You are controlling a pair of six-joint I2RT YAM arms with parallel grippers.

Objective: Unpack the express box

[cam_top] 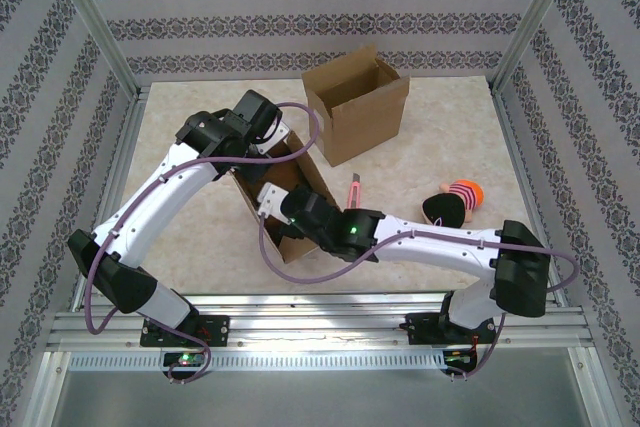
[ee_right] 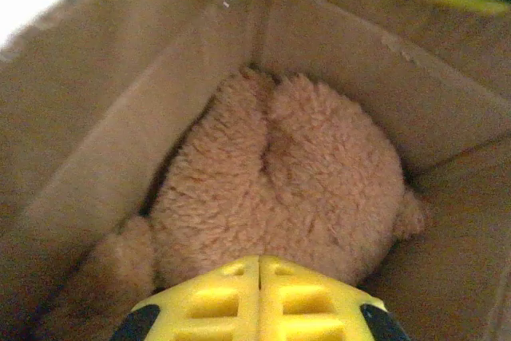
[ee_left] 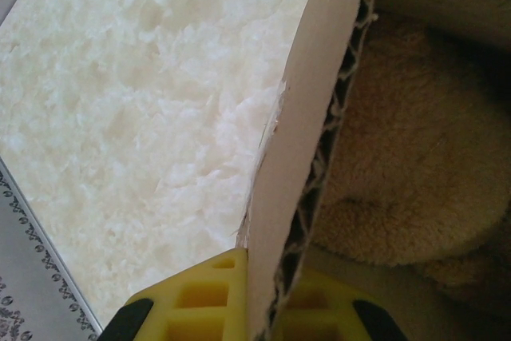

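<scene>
The express box (cam_top: 293, 249) stands open on the table between both arms. My left gripper (ee_left: 267, 257) is shut on the box's upright cardboard flap (ee_left: 307, 117), one yellow finger on each side of it. A brown plush toy (ee_right: 287, 173) lies at the bottom of the box (ee_right: 343, 61); its fur (ee_left: 407, 157) also shows past the flap. My right gripper (ee_right: 259, 259) reaches down into the box, jaws shut together, tips above the plush fur. From above, the left gripper (cam_top: 287, 145) sits at the box's far edge and the right gripper (cam_top: 275, 202) is inside the opening.
A second open cardboard box (cam_top: 355, 107) stands at the back centre. A pink utility knife (cam_top: 354, 190) lies just right of the express box. An orange-and-black plush toy (cam_top: 455, 202) rests on the table to the right. Metal frame rails border the table.
</scene>
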